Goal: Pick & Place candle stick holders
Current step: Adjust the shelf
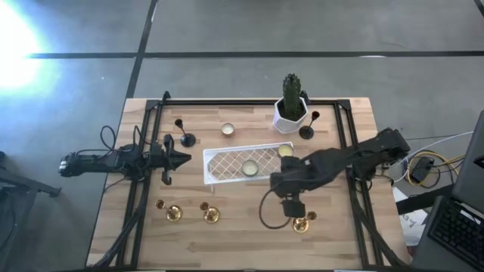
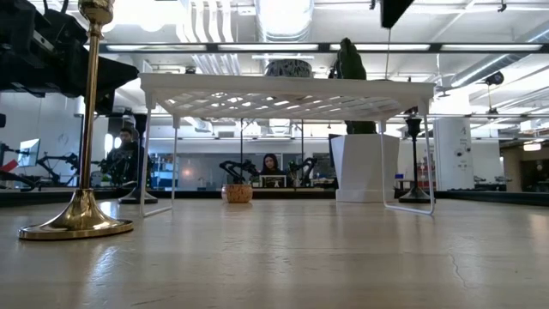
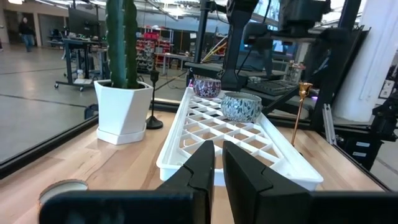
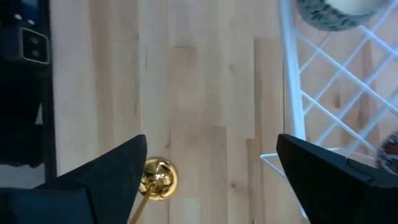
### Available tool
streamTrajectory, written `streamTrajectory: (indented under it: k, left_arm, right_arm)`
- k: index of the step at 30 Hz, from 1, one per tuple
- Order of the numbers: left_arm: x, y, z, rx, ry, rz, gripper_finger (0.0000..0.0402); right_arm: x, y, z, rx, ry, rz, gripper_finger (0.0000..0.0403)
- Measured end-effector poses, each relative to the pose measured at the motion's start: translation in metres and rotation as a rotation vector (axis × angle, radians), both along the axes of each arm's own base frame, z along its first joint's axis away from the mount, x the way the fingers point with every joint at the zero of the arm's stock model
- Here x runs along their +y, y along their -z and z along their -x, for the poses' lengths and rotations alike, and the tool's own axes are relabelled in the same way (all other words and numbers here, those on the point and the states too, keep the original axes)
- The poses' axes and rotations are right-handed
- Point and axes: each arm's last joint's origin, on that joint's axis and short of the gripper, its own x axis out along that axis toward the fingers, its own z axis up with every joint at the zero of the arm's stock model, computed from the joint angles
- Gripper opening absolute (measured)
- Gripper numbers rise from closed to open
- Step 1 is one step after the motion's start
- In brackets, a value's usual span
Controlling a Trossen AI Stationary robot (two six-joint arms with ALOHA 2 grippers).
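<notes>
The right gripper [image 4: 208,177] (fingers spread, grasping nothing) hung between the rack and the upright gold candle stick holder [image 4: 158,178] standing near-right.

We see pale smooth wooden table [image 4: 205,93] | glossy gold metal candle stick holder [image 2: 79,129] | matt white plastic lattice rack [image 3: 230,124]

Grey concrete floor [image 1: 249,26] around light butcher-block wooden table [image 1: 242,242]; dark seam lines cross floor at 12 o'clock. Bright glare patch [image 1: 15,41] at 10 o'clock. Open workshop beyond table: long ceiling strip lights [image 2: 283,47], white ducts overhead, desks with monitors, seated person [image 2: 271,165] far back, second person [image 2: 127,154] at 9 o'clock.
</notes>
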Motion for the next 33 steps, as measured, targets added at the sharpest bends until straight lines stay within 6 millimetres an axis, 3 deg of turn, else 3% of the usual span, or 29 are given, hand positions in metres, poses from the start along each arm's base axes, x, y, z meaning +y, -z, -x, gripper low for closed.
streamTrajectory:
  k: [8,16,33]
  left_arm:
    - [0.000,0.000,0.000,0.000,0.001,0.000,0.0037]
    - [0.000,0.000,0.000,0.000,0.001,0.000,0.0037]
    - [0.000,0.000,0.000,0.000,0.001,0.000,0.0037]
  right_arm:
    - [-0.014,0.011,0.024,-0.056,0.021,-0.003,0.0281]
    - [-0.027,0.028,0.026,0.001,0.022,0.028,0.0229]
    - [-0.038,0.049,0.029,0.073,0.014,0.069,0.0210]
